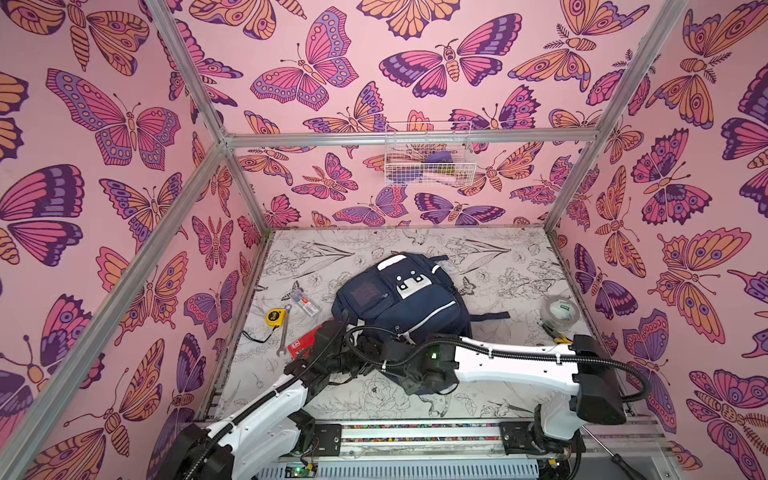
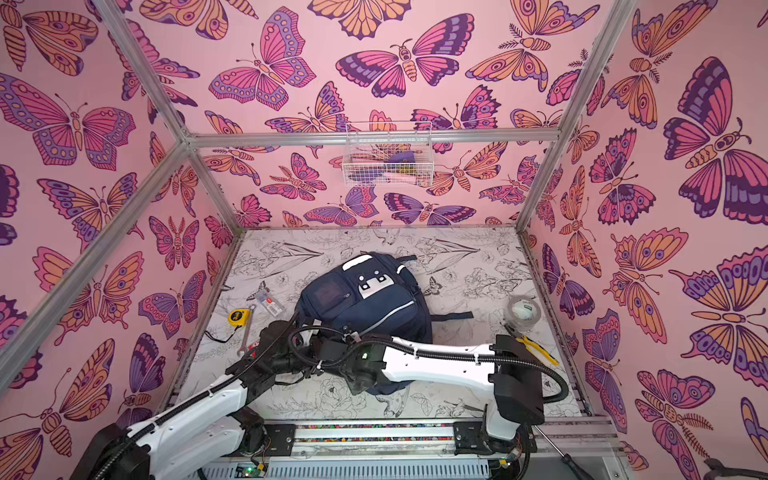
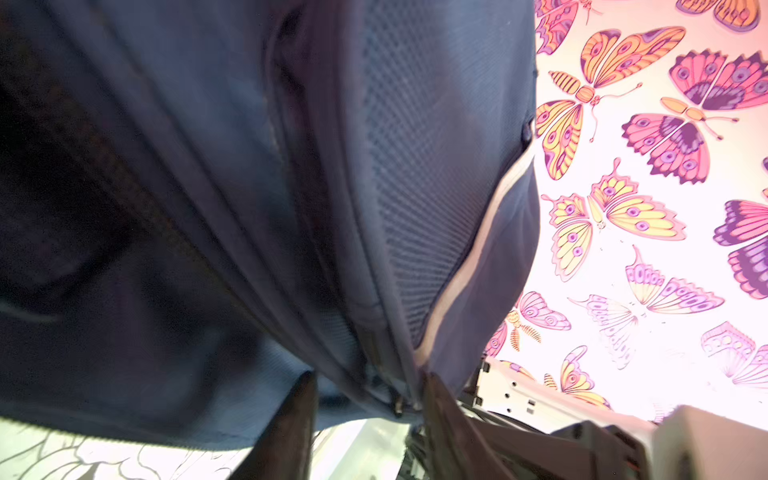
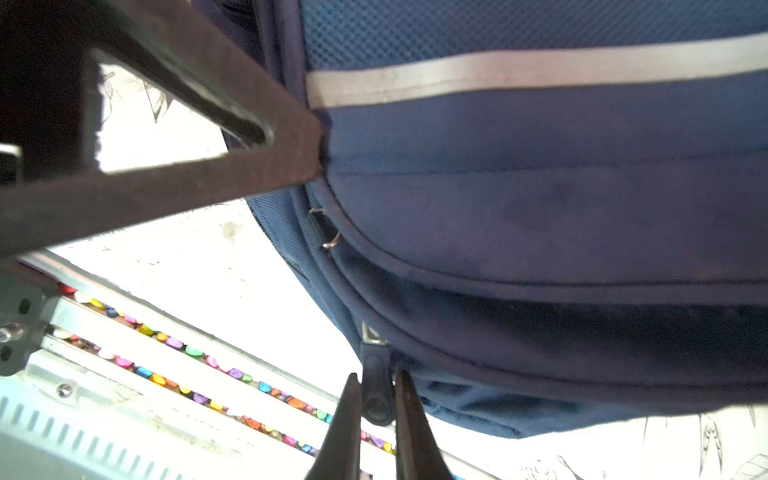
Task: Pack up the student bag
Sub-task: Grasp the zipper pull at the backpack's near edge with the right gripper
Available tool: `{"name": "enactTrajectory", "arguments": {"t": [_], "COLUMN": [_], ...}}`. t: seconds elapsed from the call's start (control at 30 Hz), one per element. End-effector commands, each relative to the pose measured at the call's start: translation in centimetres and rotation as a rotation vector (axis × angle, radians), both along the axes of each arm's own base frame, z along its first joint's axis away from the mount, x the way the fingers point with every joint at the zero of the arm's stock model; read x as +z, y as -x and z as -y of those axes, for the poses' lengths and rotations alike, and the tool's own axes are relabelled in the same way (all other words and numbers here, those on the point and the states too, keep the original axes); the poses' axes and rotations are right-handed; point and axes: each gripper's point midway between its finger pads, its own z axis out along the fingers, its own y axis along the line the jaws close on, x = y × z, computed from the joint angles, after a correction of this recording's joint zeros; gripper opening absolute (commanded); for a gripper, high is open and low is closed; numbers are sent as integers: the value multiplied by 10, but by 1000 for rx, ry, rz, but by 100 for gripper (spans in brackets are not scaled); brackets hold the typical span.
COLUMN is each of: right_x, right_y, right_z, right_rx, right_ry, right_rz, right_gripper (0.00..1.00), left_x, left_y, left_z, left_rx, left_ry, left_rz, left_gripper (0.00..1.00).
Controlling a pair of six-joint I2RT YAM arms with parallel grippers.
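Right gripper [image 4: 377,374] pinches black zipper pull [image 4: 376,401], lower edge of navy fabric backpack [image 1: 399,299]; zip track runs left toward half-open left gripper [image 3: 369,376] astride seam.

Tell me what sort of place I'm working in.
Probably a staged robot test booth, not a real room: an aluminium frame carries butterfly-print walls, the tabletop is a floral print, and a mounting rail runs along the front.
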Motion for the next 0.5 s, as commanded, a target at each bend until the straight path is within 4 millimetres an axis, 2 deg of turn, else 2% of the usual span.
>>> {"name": "enactTrajectory", "arguments": {"t": [0.0,0.03,0.13,0.47], "right_x": [18,18,19,29], "right_y": [-2,-2,-2,-3], "right_z": [9,9,10,3], "right_rx": [-11,-10,-11,-3], "right_ry": [14,14,11,-35], "right_rz": [28,28,26,37], "right_gripper": [0,0,0,0], "left_x": [-5,7,14,27], "left_y": [18,15,16,7], "left_z": [-9,-12,-20,7], "left_rx": [-33,-24,14,-77], "left_ry": [-68,-84,-101,-77], "left_rz": [-26,9,29,15], "left_gripper": [51,52,54,49]}}
